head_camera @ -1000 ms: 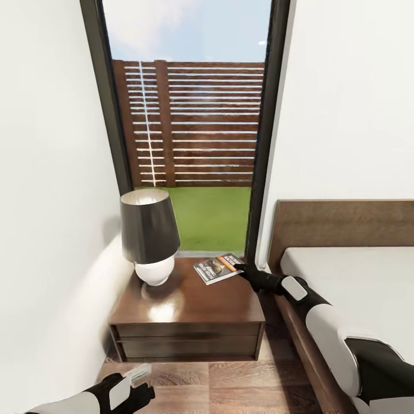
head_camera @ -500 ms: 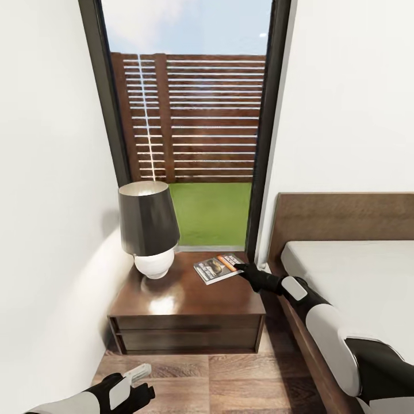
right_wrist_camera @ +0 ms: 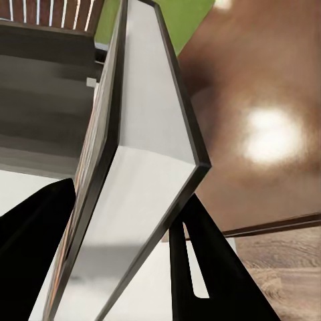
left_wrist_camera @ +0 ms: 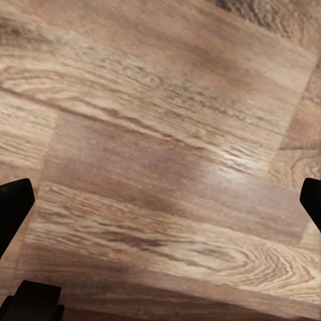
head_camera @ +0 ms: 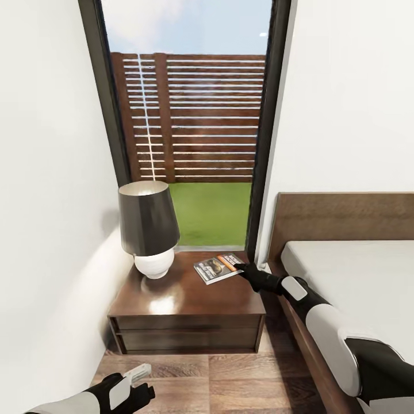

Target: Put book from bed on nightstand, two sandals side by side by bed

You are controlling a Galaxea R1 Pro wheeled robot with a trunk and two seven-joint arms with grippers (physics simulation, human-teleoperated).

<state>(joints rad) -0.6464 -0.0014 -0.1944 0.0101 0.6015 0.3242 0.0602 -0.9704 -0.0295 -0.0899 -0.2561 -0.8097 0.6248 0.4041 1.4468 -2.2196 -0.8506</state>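
Gripping book over nightstand: right claw; cover writing unreadable; left claw spread.

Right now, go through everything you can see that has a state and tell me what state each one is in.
book: gripped at one edge by the right gripper, over the nightstand's back right corner
right gripper: shut on the book
left gripper: open, empty, low over the floor
nightstand: drawers shut, lamp on top
lamp: upright, looks unlit
bed: mattress bare

Nightstand left of bed — lamp atop
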